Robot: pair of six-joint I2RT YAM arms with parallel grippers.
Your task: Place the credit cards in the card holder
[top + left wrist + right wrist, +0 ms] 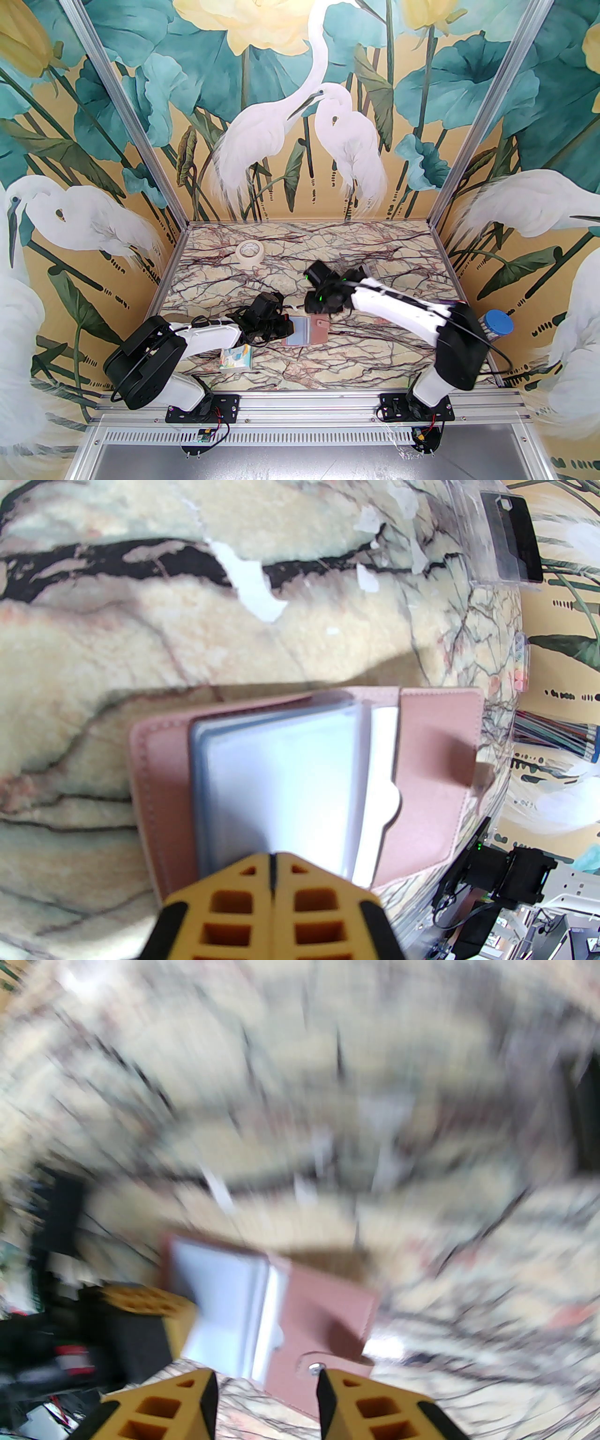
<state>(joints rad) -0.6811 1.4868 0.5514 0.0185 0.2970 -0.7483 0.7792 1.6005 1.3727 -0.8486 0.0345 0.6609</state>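
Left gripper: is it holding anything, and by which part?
Nothing: the left gripper is shut and empty, tips at the pale-pocket edge of the open dusty-pink leather-like folding card holder; whether they press it cannot be told.

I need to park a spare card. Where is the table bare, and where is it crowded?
Bare: the near strip right of the tissue pack, and the far strip right of the tape roll. Crowded: mid-table, where the left pincer and right pincer crowd the open card holder.
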